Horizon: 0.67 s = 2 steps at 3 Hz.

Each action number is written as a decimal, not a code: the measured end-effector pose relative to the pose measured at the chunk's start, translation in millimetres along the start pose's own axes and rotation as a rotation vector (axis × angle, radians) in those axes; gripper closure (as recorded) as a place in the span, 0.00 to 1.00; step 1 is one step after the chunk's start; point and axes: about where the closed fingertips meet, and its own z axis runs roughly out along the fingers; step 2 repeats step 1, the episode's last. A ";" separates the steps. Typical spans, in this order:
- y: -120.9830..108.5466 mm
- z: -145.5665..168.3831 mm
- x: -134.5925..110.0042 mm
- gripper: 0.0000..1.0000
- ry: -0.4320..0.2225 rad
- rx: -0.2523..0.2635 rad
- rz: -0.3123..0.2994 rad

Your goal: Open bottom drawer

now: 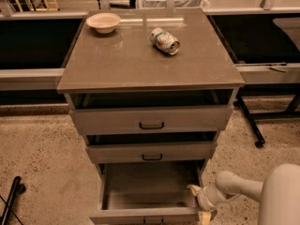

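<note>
Bottom drawer (146, 215) sits lowest in the grey cabinet, at the bottom edge of the view. It is drawn far out, with the bare flat floor of its box exposed; the front is a shallow grey panel with a small dark bar handle (153, 220), partly cut off by the frame. Gripper (200, 203) is at the drawer's right front corner, just beside or touching the side wall; contact is unclear, and it is open and not gripping. Its tips look pale yellow. Arm (236, 185) is a smooth white tube that reaches in low from the right, roughly level, wrist pointing left toward the drawer. It comes off a rounded white body (282, 197) in the lower right corner. Middle drawer (151, 151) is pulled out a little, matte grey, same dark handle. Top drawer (151, 119) has the taller front and is also slightly out, with a dark gap above it. Cabinet top (136, 62) is a smooth, faintly glossy brown-grey slab. On it are a shallow cream bowl (103, 21), upright at the back left, and a drink can (165, 41), lying on its side at back centre, well apart from the bowl. Floor (42, 163) is speckled tan.
</note>
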 end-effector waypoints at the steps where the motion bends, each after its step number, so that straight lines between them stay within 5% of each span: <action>1: 0.0 0.0 0.0 0.00 0.000 0.000 0.000; 2: 0.0 0.0 0.0 0.00 0.000 0.000 0.000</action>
